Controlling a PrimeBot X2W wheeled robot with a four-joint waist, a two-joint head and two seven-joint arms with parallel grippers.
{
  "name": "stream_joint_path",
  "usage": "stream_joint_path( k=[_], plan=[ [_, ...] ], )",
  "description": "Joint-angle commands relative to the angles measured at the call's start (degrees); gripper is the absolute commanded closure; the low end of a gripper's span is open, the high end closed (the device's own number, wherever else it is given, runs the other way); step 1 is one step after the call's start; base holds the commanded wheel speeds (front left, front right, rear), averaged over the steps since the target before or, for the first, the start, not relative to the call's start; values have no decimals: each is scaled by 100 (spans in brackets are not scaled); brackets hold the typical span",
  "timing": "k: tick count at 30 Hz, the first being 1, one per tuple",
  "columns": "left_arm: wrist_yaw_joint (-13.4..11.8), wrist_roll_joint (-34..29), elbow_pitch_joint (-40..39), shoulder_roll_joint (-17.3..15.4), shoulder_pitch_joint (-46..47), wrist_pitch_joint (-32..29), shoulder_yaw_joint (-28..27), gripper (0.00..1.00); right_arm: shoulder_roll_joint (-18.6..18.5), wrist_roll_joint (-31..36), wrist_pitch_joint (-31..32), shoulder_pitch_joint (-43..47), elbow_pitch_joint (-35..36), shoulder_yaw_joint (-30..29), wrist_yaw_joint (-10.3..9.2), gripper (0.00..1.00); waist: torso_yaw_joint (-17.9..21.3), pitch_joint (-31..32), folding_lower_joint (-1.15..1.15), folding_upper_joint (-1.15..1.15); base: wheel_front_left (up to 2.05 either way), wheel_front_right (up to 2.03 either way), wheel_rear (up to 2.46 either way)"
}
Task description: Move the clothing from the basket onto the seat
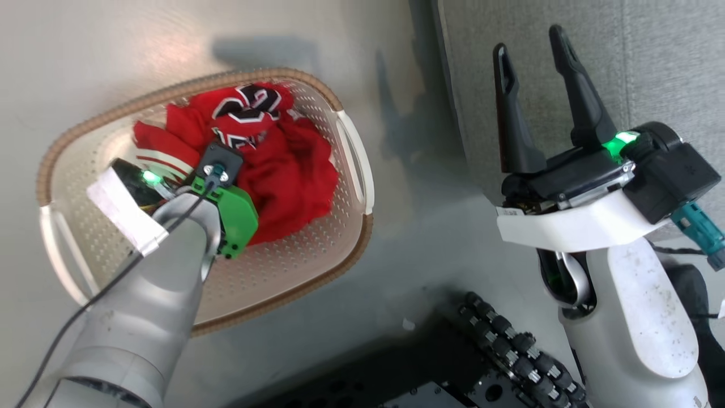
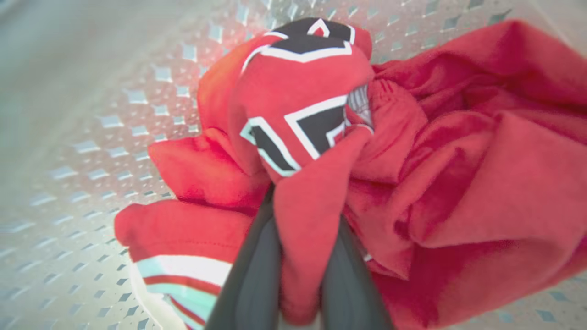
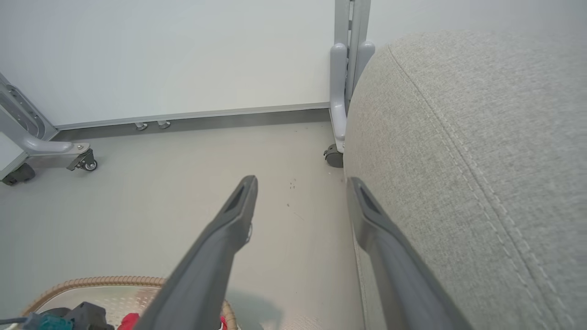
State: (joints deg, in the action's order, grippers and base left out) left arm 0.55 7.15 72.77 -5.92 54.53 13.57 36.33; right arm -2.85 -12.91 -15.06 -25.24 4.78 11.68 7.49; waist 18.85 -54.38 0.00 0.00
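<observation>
The left claw [image 2: 302, 229] is clamped on one thin fold of the crumpled red black-numbered jersey [image 1: 283, 170] lying in the cream perforated plastic basket [image 1: 85, 124], so it may slip out on lifting, while the right claw [image 1: 529, 42], fingers apart, hangs beside the grey fabric seat [image 1: 651, 68].

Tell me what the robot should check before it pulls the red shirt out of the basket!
1. Left fingers pinching the jersey: ok, a red fold sits between them.
2. Grip firm enough to lift it all: cannot tell.
3. Jersey free of the basket rim: ok, it lies inside.
4. Right fingers out of the way: ok, open, holding nothing, up by the seat.
5. Seat close by: ok, just right of the basket.
</observation>
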Motion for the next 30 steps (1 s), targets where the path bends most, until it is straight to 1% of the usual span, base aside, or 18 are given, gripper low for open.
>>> stream_joint_path(
  k=[1,6,10,20,30],
  plan=[
    [36,70,-58,50,-127,77,-17,100,-10,77,-17,122,-57,-39,0,0,-290,606,0,0,0,0,0],
    [80,259,-429,170,-456,166,-95,100,-13,210,-17,368,-218,-156,0,0,-543,1233,0,0,0,0,0],
    [98,392,-1017,255,-780,180,-122,100,-15,292,-17,572,-328,-258,0,0,-721,1721,0,0,0,0,0],
    [94,577,-2639,219,-1812,171,-335,100,-14,408,-17,1088,-523,-393,0,0,-945,2915,0,0,0,0,0],
    [66,770,-4394,133,-2596,172,-767,100,-14,506,82,1520,-551,-541,0,0,-1164,3755,0,0,0,0,0]
  ],
)
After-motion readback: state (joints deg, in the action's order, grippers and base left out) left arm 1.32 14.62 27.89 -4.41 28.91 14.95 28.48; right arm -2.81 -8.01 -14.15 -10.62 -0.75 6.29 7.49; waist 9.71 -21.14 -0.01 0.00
